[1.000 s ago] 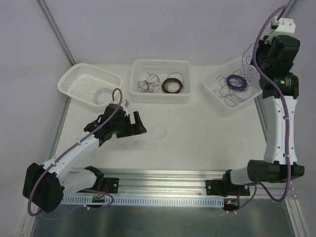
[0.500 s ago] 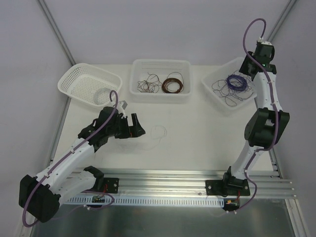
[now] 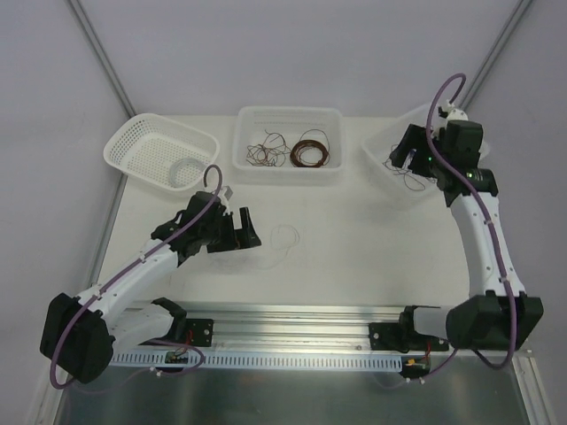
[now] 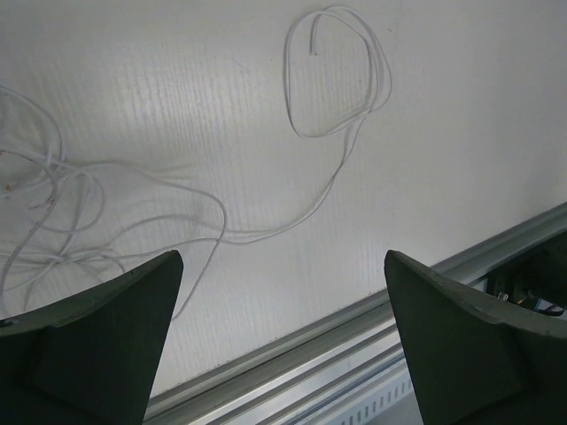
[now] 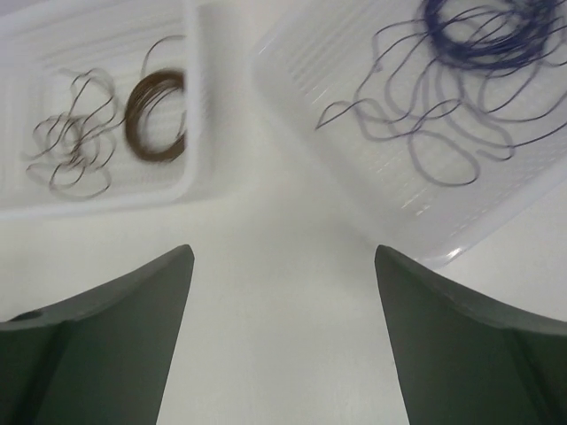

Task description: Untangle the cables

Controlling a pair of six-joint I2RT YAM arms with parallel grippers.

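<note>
Top external view: a white table (image 3: 354, 257) with a perforated basket (image 3: 133, 142) at upper left. The left gripper (image 3: 245, 232), left of centre, is spread wide and empty, just beside a whitish cable (image 3: 285, 237) lying loose mid-frame. The right gripper (image 3: 405, 150), likewise spread and empty, hangs above the upper-right tray (image 3: 376, 159), which holds purple cables (image 5: 443, 115). Brown cables (image 3: 264, 152) lie in the middle tray (image 3: 288, 112).

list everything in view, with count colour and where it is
basket: 1, white, far left
middle bin: 1, clear, far centre
right bin: 1, clear, far right
brown coil: 1, brown, middle bin
loose brown wire: tangle, brown, middle bin
purple coil: 1, purple, right bin
loose purple wire: several loops, purple, right bin
white wire: 1, white, table centre
left gripper: 1, black, open, above white wire
right gripper: 1, black, open, near right bin
</note>
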